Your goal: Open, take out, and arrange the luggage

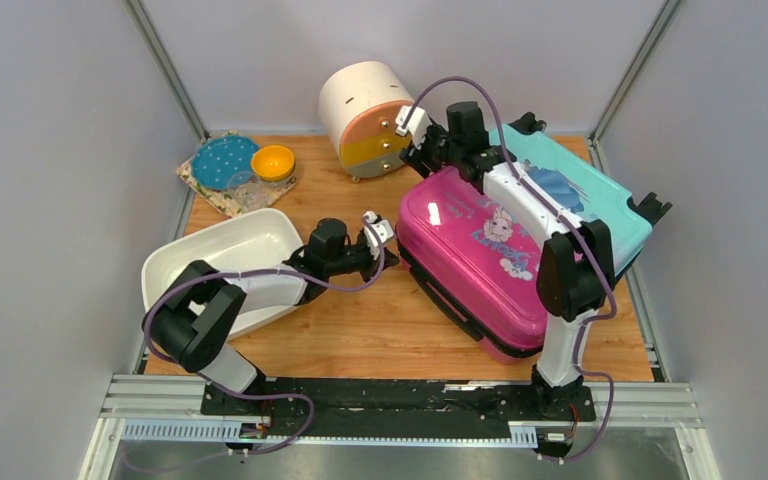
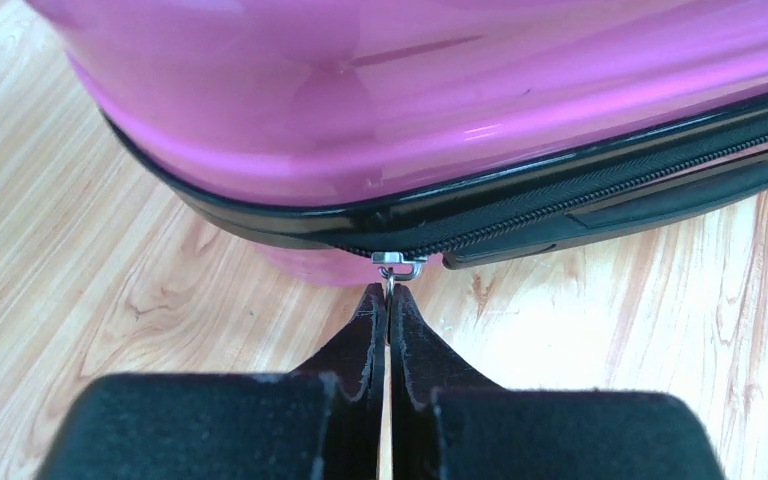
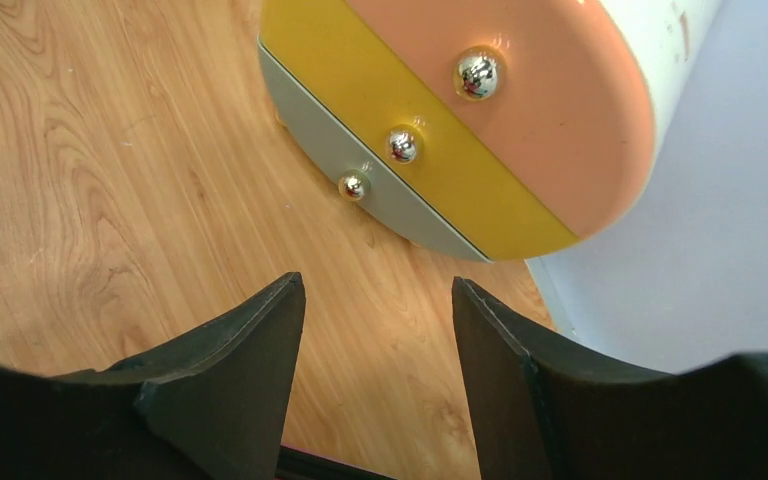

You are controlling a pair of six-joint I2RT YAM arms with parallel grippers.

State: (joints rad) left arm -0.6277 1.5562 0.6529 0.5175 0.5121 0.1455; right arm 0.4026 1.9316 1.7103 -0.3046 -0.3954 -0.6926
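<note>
The luggage (image 1: pixel 465 265) lies flat on the wooden table, pink shell up, its teal end toward the back right. The left wrist view shows its pink shell (image 2: pixel 410 100) and black zipper seam close up. My left gripper (image 2: pixel 390 293) is shut on the small metal zipper pull (image 2: pixel 398 263) at the luggage's near-left edge; in the top view it (image 1: pixel 390 252) sits against that edge. My right gripper (image 3: pixel 375 285) is open and empty, hovering at the luggage's far-left corner (image 1: pixel 418 158) and facing the cabinet.
A round cream drawer cabinet (image 1: pixel 365 115) with orange, yellow and grey fronts and metal knobs (image 3: pixel 480 130) stands at the back centre. A white plastic basin (image 1: pixel 222 262) lies under the left arm. A patterned mat with a teal plate and a yellow bowl (image 1: pixel 273 162) lies at the back left.
</note>
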